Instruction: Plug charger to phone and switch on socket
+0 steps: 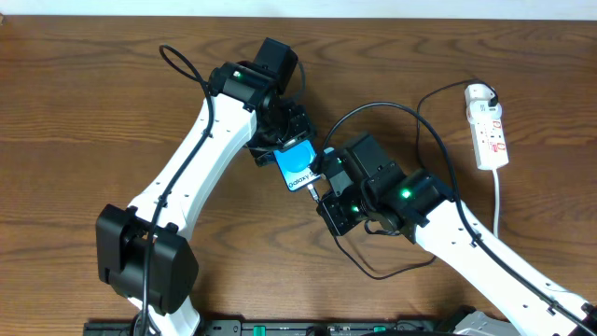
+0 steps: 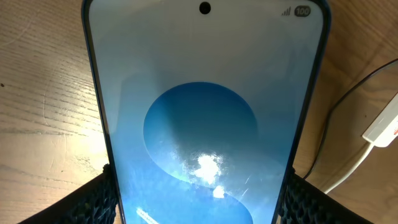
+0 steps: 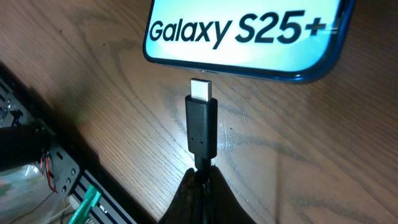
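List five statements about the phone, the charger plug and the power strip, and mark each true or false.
1. The charger plug is already seated in the phone. False: its metal tip stops just short of the phone's edge.
2. The left tool grips the phone by its long sides. True.
3. The right tool holds the charger plug by its rear end. True.
4. The power strip lies between the two arms. False: it lies apart, beyond the right arm.
5. The phone's screen is dark. False: it is lit blue and reads "Galaxy S25+".
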{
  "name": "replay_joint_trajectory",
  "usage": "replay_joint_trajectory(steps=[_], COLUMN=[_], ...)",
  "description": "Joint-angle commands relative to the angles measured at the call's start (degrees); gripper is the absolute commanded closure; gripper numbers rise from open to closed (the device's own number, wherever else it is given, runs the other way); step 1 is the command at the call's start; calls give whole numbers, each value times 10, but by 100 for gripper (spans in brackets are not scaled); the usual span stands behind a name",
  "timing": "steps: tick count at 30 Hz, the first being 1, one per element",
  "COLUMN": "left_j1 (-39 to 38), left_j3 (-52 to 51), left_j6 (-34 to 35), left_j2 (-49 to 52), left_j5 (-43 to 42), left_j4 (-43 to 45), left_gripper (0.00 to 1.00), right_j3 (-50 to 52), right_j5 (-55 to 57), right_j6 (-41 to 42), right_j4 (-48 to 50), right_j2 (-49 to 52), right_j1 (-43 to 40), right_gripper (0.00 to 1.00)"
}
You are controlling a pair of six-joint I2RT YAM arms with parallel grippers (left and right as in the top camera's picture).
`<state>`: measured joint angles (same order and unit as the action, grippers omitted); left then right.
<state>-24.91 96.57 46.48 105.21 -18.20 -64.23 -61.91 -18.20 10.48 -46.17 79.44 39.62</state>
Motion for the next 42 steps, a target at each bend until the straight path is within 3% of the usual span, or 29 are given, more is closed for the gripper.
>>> replay_joint_trajectory(steps=[1, 42], left_j1=[1, 1], left_j3=[13, 13], left_j6=[-4, -27], left_j2=[-16, -16], left_j5=[-20, -25], left_j4=[-2, 0], left_gripper=[36, 36], right_j3=[-11, -11], right_j5=[3, 3], right_j6=[9, 28], right_j4=[1, -4], right_j2=[0, 1], right_j1=[5, 5], right_gripper=[99, 98])
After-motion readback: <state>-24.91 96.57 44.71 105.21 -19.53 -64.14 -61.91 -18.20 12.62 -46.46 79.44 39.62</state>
